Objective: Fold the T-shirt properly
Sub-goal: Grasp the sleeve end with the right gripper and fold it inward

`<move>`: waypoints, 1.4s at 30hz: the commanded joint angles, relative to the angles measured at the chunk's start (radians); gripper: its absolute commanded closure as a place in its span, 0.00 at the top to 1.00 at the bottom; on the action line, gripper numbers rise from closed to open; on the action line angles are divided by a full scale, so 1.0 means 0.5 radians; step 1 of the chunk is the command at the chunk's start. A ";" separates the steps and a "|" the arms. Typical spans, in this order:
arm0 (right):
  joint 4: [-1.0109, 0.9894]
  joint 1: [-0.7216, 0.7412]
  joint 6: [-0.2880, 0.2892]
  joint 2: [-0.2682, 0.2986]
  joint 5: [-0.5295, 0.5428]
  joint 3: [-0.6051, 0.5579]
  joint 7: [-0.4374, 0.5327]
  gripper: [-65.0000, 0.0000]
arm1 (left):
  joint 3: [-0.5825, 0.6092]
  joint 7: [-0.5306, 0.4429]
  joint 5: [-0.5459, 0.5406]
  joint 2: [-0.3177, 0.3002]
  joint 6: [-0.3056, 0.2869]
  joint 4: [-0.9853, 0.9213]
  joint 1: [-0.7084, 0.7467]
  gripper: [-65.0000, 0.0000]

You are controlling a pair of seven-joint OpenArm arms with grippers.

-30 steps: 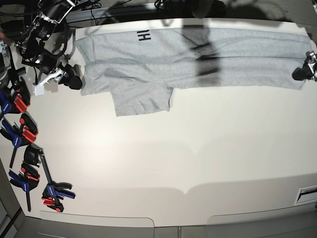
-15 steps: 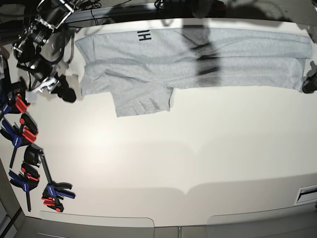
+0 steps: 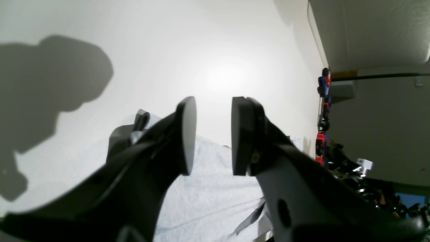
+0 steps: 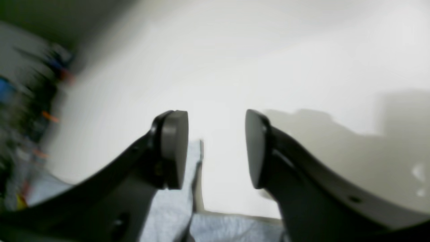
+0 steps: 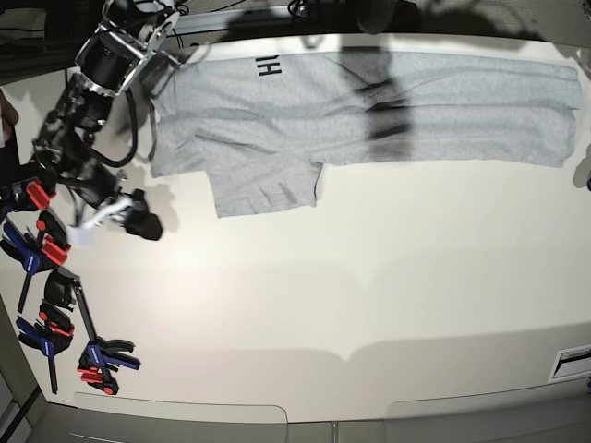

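T-shirt [image 5: 369, 106] lies long, left to right, top of frame. Right fingers [image 5: 138, 224] spread, empty, lower left of it, nearer. Left fingers [image 3: 210, 136] spread, empty, probably off right edge.

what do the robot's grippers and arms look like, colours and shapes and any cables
Both the left gripper and right gripper have two curved black fingers ending in flat, rounded grey pads. The base view shows the right arm as black and silver, with black cables looping beside it and a white piece near its black tip.
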 commanded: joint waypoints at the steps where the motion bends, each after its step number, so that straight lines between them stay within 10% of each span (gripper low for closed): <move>1: 0.011 0.045 0.017 0.027 0.018 -0.082 0.048 0.50 | -0.014 -0.011 -0.048 -0.072 -0.012 0.031 -0.022 0.26; 9: -0.011 0.045 -0.256 -0.095 -0.172 -0.434 0.212 0.59 | -0.014 -0.018 -0.048 -0.072 -0.012 0.031 -0.011 0.26; 19: -0.185 0.045 -0.289 -0.356 -0.529 -0.429 0.268 0.57 | -0.014 -0.019 -0.048 -0.063 -0.012 0.031 -0.006 0.26; 27: -0.189 0.082 -0.134 -0.377 -0.473 -0.429 0.277 0.00 | -0.014 -0.025 -0.048 -0.061 -0.012 0.031 -0.006 0.26; 42: 0.331 -0.229 0.017 -0.532 0.822 -0.429 -0.534 0.00 | -0.014 -0.025 -0.048 -0.061 -0.012 0.031 -0.006 0.26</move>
